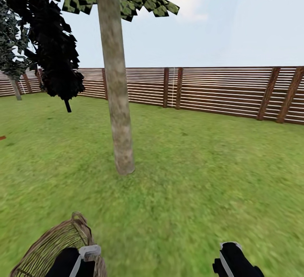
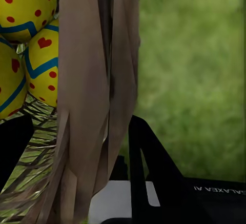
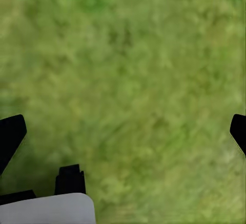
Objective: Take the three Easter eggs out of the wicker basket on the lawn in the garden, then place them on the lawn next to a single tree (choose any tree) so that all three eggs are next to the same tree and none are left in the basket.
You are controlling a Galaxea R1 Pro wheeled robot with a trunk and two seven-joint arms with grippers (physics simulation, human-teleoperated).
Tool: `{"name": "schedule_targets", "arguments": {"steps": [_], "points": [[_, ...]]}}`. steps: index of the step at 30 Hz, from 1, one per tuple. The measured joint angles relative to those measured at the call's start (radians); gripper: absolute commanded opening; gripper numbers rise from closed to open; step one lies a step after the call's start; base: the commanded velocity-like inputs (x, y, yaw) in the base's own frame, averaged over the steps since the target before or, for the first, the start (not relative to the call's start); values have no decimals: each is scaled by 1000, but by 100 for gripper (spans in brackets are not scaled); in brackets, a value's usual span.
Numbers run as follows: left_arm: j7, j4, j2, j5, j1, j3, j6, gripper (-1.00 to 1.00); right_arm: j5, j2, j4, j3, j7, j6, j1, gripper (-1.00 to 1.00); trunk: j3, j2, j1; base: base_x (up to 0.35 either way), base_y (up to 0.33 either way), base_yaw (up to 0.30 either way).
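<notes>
While the robot stood on the lawn (image 1: 202, 175), the basket (image 1: 50, 247) sat low in the head view, right at its left arm. The left gripper (image 2: 77, 147) was at the basket's rim. In the left wrist view, one black finger (image 2: 13, 144) was inside the basket and the other finger (image 2: 154, 167) was outside, with the brown wicker wall (image 2: 92, 106) between them. The fingers stood apart, one on each side of the wall. I could not tell if they touched it.

Three eggs (image 2: 43, 62) lay in the basket, just past the inside finger. They were yellow with blue zigzag bands and red dots, and two had a small red heart. They were packed close, touching each other. None of them was in the gripper.

The right gripper (image 3: 123, 131) hung over bare grass, well apart from the basket. Its two black fingertips (image 3: 10, 134) were at the far sides of the right wrist view, wide apart, with nothing between them.

A tree (image 1: 116, 99) with a pale trunk stood on the lawn ahead of both grippers, nearer the left one. A small black tree (image 1: 57, 49) stood farther back. A brown fence (image 1: 219, 91) ran along the far end of the lawn.
</notes>
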State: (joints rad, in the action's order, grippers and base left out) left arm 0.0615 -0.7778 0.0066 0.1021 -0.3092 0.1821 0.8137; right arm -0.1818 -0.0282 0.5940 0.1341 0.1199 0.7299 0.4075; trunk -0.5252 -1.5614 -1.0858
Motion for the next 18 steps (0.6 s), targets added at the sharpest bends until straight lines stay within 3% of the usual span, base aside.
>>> {"name": "schedule_targets", "arguments": {"steps": [18], "points": [[0, 1, 0, 0, 0, 0, -1, -100, -2, 1, -2, 0, 0, 0, 0, 100, 0, 0, 0, 340, 0, 0]]}}
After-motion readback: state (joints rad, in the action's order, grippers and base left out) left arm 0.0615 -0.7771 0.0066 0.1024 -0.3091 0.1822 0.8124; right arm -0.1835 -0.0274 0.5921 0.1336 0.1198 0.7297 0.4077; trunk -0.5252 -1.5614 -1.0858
